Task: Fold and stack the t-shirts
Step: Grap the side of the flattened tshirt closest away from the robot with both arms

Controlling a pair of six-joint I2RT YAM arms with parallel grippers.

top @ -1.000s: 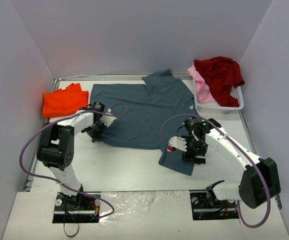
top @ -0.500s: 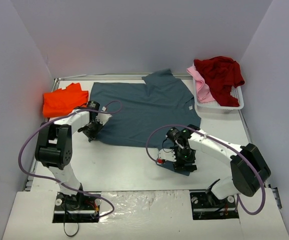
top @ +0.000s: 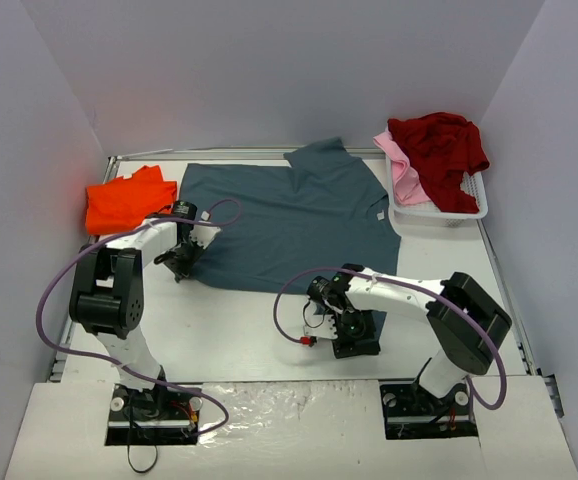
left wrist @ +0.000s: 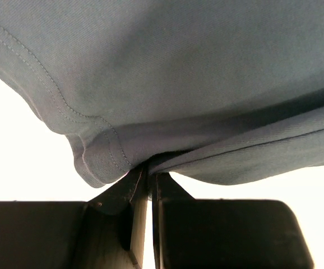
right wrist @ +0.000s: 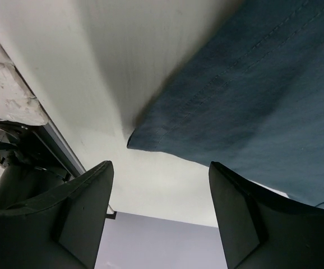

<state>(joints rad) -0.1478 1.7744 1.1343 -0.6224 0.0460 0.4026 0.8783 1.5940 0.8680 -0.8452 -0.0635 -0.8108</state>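
Left jaws: clamped tight on the near left hem corner of the blue-grey shirt [top: 289, 215]. Right jaws: spread wide, empty, at the shirt's near right corner. That shirt lies unfolded on the desk [top: 239, 330]. Orange shirt [top: 124, 203] looks folded at 10 o'clock. Red shirt [top: 439, 145] and pink shirt [top: 401, 178] sit heaped in the basket [top: 454, 212] at 2 o'clock. Likely one of four done. Both arms low; the right reaches toward 9 o'clock.

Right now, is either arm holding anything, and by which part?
The left pincer is shut on the blue-grey t-shirt, pinching its hemmed edge. The right pincer is open, holding nothing.
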